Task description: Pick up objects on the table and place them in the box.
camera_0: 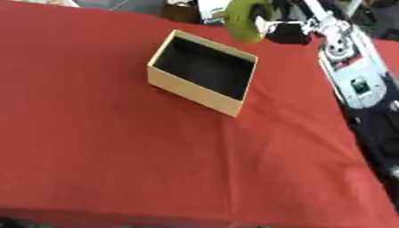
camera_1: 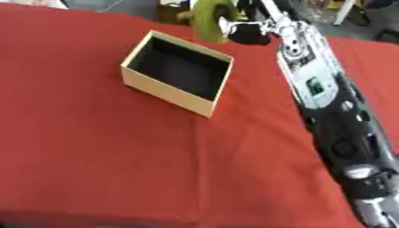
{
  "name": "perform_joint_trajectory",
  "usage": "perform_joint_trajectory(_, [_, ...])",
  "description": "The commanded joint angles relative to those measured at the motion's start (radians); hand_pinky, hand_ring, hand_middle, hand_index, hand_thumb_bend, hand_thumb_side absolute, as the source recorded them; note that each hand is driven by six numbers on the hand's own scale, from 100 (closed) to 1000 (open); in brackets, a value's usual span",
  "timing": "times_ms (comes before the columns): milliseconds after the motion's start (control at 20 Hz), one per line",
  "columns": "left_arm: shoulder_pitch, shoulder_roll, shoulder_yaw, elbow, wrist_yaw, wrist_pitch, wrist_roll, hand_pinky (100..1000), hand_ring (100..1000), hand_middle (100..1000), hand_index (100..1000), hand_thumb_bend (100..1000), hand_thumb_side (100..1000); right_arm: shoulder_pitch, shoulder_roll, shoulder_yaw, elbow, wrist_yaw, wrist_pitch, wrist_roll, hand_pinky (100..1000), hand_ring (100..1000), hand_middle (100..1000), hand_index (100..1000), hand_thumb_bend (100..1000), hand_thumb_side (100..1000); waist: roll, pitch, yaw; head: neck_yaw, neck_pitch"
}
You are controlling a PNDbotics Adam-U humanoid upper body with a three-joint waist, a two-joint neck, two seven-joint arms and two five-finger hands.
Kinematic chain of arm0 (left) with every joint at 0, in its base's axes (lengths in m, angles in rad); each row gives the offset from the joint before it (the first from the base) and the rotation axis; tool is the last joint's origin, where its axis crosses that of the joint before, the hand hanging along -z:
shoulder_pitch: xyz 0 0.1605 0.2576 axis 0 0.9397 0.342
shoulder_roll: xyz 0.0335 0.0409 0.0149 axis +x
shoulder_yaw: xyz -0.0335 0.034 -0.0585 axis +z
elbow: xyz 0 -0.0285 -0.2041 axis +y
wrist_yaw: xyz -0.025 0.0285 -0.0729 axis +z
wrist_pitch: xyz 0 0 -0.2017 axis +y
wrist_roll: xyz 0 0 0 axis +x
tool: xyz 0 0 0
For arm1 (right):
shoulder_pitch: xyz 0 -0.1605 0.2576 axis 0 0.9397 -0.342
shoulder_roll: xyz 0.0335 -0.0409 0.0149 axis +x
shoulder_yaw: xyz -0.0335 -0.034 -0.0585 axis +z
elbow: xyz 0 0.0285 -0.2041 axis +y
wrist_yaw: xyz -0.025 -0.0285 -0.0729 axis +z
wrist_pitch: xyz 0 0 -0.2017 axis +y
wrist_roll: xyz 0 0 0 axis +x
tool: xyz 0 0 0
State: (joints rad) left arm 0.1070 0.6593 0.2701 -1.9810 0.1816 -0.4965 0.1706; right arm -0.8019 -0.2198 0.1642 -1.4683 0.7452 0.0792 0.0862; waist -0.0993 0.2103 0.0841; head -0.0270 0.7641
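One arm reaches across a red cloth (camera_0: 117, 156) in the left eye view, coming in from the right edge toward the far side of the table. Its right hand (camera_0: 287, 30) is curled around a yellow-green object (camera_0: 243, 20) — rounded, fuzzy-looking, blurred — held in the air just beyond the far right corner of the box (camera_0: 234, 107). The box is tan cardboard, rectangular, open-topped, with a dark interior that looks empty. This appears to be the carrying step; next, the hand would need to shift left over the opening and lower before letting go.

In the right eye view, the arm (camera_1: 311, 84) shows more fully — silver and white casing near the wrist, black toward the near edge. No other loose objects show on the cloth. The left hand is out of sight.
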Motion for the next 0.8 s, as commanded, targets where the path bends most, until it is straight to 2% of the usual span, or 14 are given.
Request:
perform_joint_trajectory(50, [-0.006, 0.008, 0.0, -0.019, -0.008, -0.014, -0.005, 642, 1000, 1000, 751, 112, 696, -0.018, 0.046, -0.011, -0.032, 0.114, 0.042, -0.02, 323, 504, 191, 235, 100, 100, 0.009, -0.009, 0.004, -0.013, 0.004])
perform_joint_trajectory(200, [-0.008, 0.0, -0.002, -0.019, -0.01, -0.019, -0.012, 640, 1000, 1000, 751, 114, 698, -0.003, 0.076, -0.013, -0.03, 0.174, 0.062, -0.023, 319, 504, 190, 235, 100, 100, 0.006, -0.002, 0.013, -0.051, -0.001])
perform_joint_trajectory(450, [-0.008, -0.013, -0.001, -0.019, -0.012, -0.02, -0.016, 638, 1000, 1000, 750, 120, 702, 0.016, 0.091, -0.016, -0.028, 0.206, 0.089, -0.04, 313, 501, 189, 234, 100, 100, 0.002, 0.005, 0.02, -0.1, -0.012])
perform_joint_trajectory(800, [-0.015, -0.036, -0.002, -0.019, -0.009, -0.017, -0.029, 635, 1000, 1000, 749, 125, 708, 0.031, 0.121, 0.0, -0.02, 0.221, 0.073, -0.042, 316, 500, 189, 234, 100, 100, 0.005, 0.019, 0.029, -0.105, -0.045])
